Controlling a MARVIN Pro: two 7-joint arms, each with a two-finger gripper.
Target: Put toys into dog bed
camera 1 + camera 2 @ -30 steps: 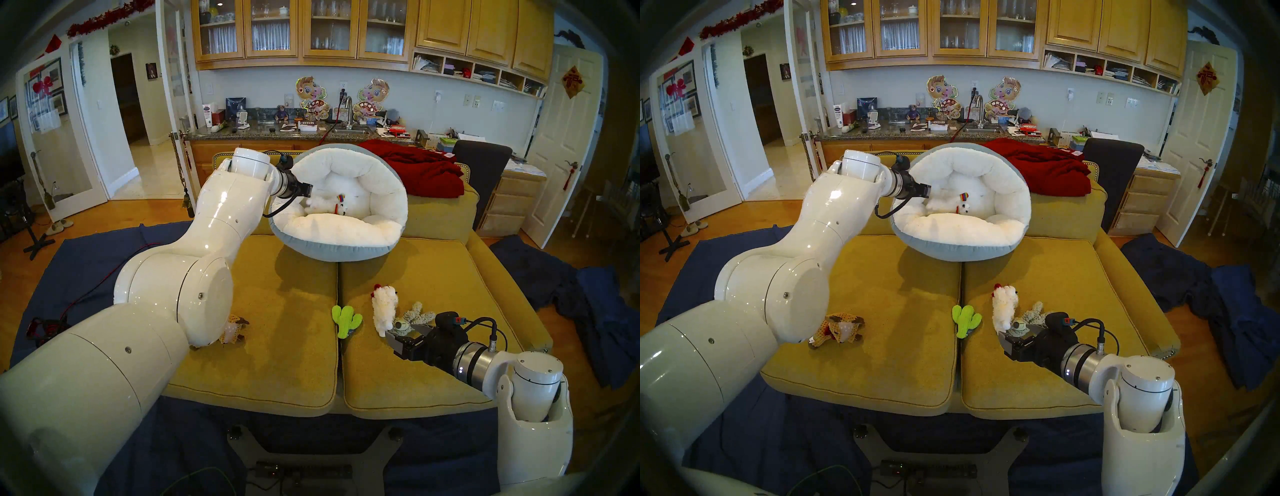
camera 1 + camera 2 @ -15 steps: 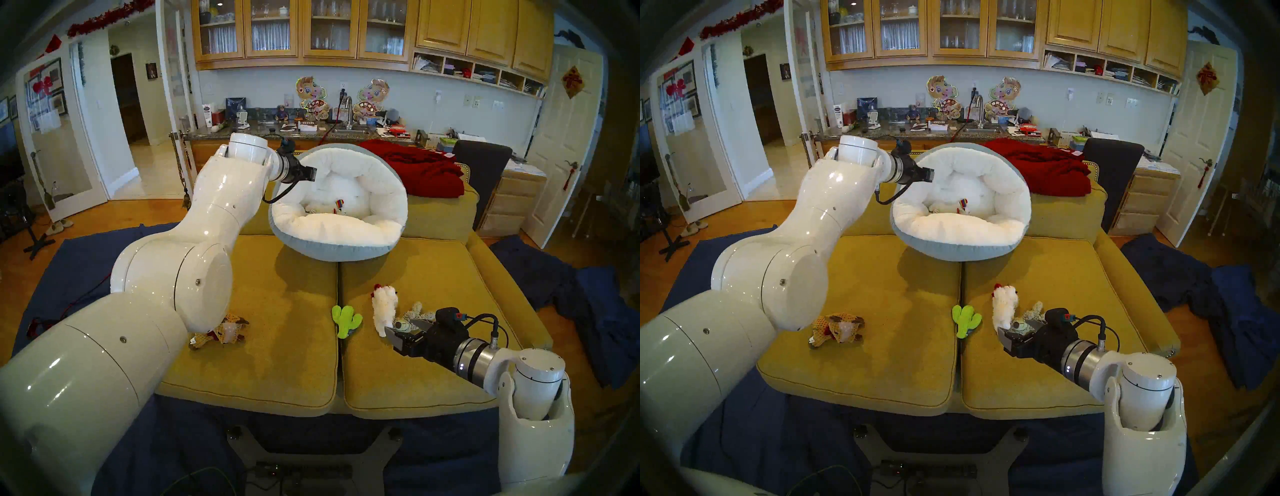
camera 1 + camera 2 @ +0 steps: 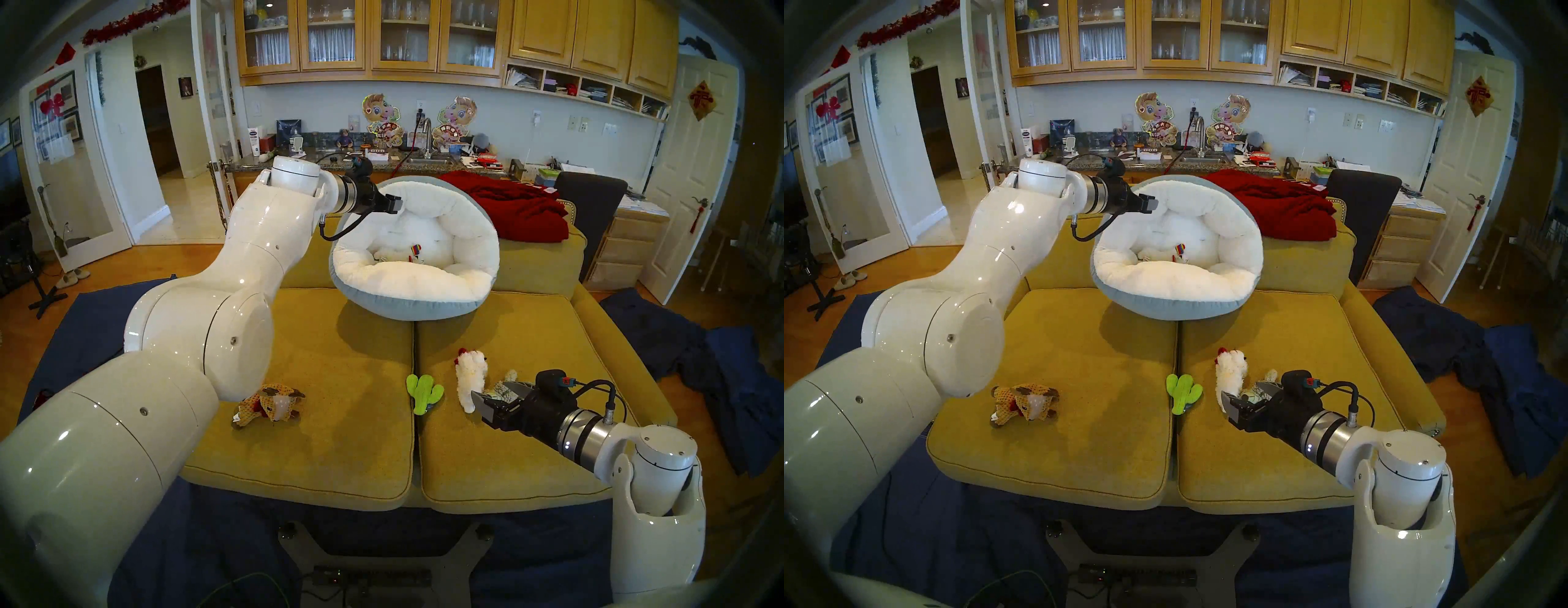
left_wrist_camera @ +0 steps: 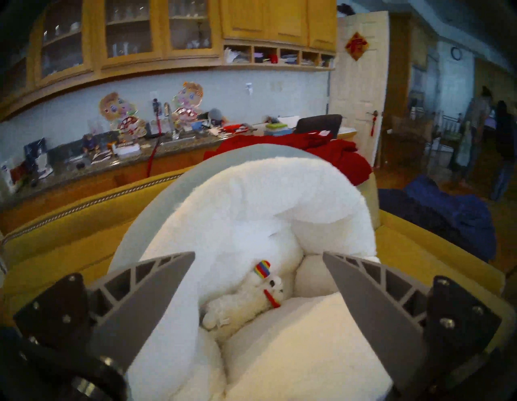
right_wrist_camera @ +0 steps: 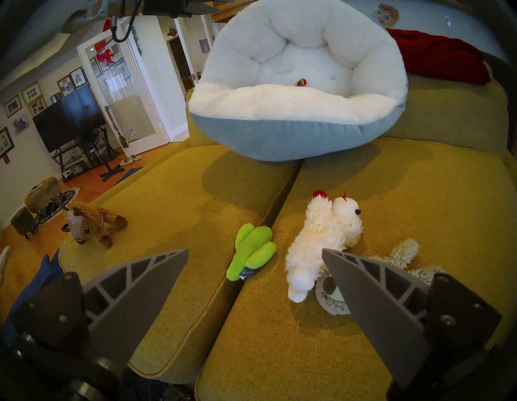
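1. At the lower right of the head view, the right gripper (image 3: 494, 397) is seen with jaws apart and empty, just in front of the grey toy (image 5: 402, 260) and the white toy (image 5: 321, 240). These 2 lie touching, so a closing grasp could catch both, or only loose fur, and 1 could be dropped short of the bed.
2. The cactus (image 3: 422, 390) lies at the lower centre, on the seam between the 2 cushions (image 3: 339, 424). It could be pushed down into the gap if pressed from above.
3. The reindeer (image 3: 271, 407) lies at the lower left, close under the left arm's elbow; it could be swept off the front edge by a low swing.
4. The bed (image 3: 407, 305) is propped tilted at the upper centre, with 1 rainbow toy (image 4: 251, 296) inside. The left gripper (image 3: 396, 203) hangs empty, jaws apart, at the bed's upper left rim. If the rim is knocked, the bed could tip and spill.
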